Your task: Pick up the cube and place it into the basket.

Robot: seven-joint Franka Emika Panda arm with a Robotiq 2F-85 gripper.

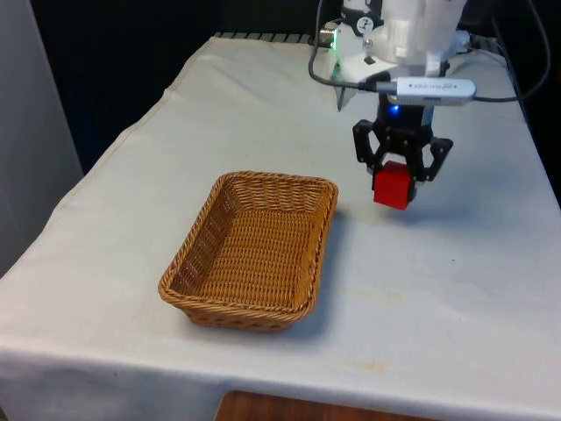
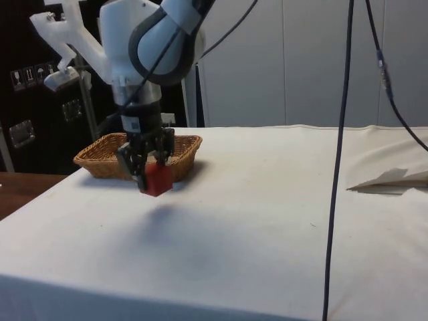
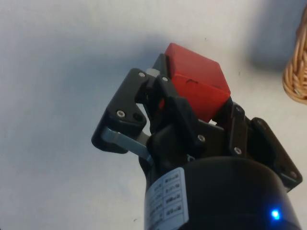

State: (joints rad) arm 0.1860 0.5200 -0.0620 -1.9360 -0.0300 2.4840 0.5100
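red cube (image 1: 392, 185) clamped btwn gripper (image 1: 401, 172) fingers, off table

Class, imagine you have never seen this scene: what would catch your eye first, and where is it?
The red cube stands out first, gripped in the black end effector and held above the white cloth. Next comes the wicker basket, empty, on the cloth to the front view's left of the cube.
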